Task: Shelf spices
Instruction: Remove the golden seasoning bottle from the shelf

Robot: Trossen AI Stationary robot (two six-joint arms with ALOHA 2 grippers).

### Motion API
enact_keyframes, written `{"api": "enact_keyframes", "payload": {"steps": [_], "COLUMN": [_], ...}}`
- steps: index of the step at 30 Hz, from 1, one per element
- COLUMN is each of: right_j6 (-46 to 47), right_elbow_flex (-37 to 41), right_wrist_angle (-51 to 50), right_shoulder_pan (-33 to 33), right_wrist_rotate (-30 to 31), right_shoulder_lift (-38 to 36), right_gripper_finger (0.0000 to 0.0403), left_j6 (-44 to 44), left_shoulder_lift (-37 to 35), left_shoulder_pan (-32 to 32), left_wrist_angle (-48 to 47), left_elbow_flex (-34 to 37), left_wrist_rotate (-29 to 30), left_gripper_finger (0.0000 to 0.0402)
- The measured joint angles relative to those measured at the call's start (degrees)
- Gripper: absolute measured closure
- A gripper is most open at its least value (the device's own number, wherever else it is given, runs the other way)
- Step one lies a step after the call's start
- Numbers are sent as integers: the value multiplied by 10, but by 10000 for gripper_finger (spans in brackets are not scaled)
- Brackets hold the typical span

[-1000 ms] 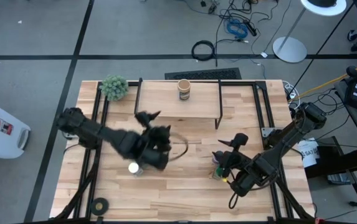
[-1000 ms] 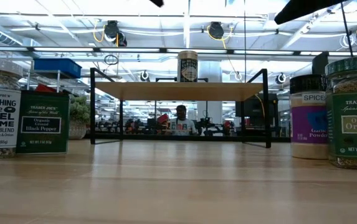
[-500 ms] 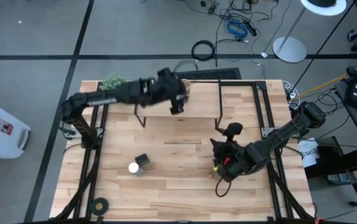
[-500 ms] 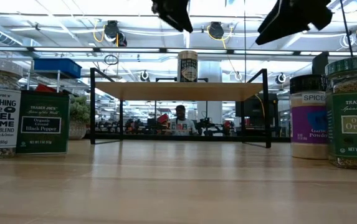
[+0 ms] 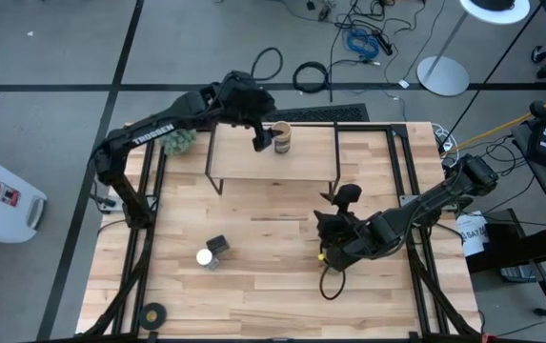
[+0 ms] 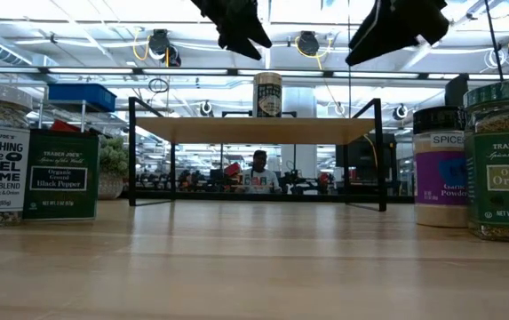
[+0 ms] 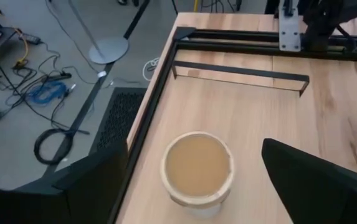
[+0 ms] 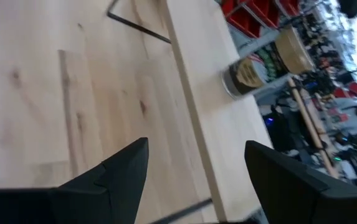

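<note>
A tan cylinder stands upright on the shelf's wooden board near the table's far edge. My left gripper hangs over it, open, one finger on each side of it, apart from it. My right gripper is open over the table's middle right with nothing between its fingers. A white-lidded jar and a dark square tin stand on the tabletop at the near left. In the low view, a garlic powder jar and a green-lidded oregano jar stand at the right.
A fuzzy green plant ball sits by the shelf's left end, partly behind my left arm. A black tape roll lies at the near left corner. Black frame rails run along the table's sides. Bare wood lies between the shelf and the jars.
My left gripper has swung from above the white-lidded jar at the near left up toward the far edge, turning as it went, and now hangs over the tan cylinder on the shelf. My right gripper has shifted a little toward the table's left. No jar has moved.
</note>
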State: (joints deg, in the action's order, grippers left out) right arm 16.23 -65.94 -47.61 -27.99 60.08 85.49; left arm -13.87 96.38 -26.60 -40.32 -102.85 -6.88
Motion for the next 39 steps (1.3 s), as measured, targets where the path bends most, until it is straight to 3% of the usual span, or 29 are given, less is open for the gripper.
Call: {"api": "enact_keyframes", "payload": {"steps": [14,39], "right_j6": [-125,-142], "right_elbow_flex": [31,31], "right_wrist_angle": [166,183], "right_shoulder_pan": [40,44], "right_wrist_rotate": [-109,-140], "right_shoulder_lift": [0,6], "right_gripper_finger": [149,149], "left_j6": [-16,-33], "left_shoulder_lift": [4,48], "left_shoulder_pan": [-5,-28], "left_wrist_angle": [-29,-22], "left_elbow_flex": [1,1], "left_wrist_rotate": [-5,-41], "left_gripper_finger": [2,2]}}
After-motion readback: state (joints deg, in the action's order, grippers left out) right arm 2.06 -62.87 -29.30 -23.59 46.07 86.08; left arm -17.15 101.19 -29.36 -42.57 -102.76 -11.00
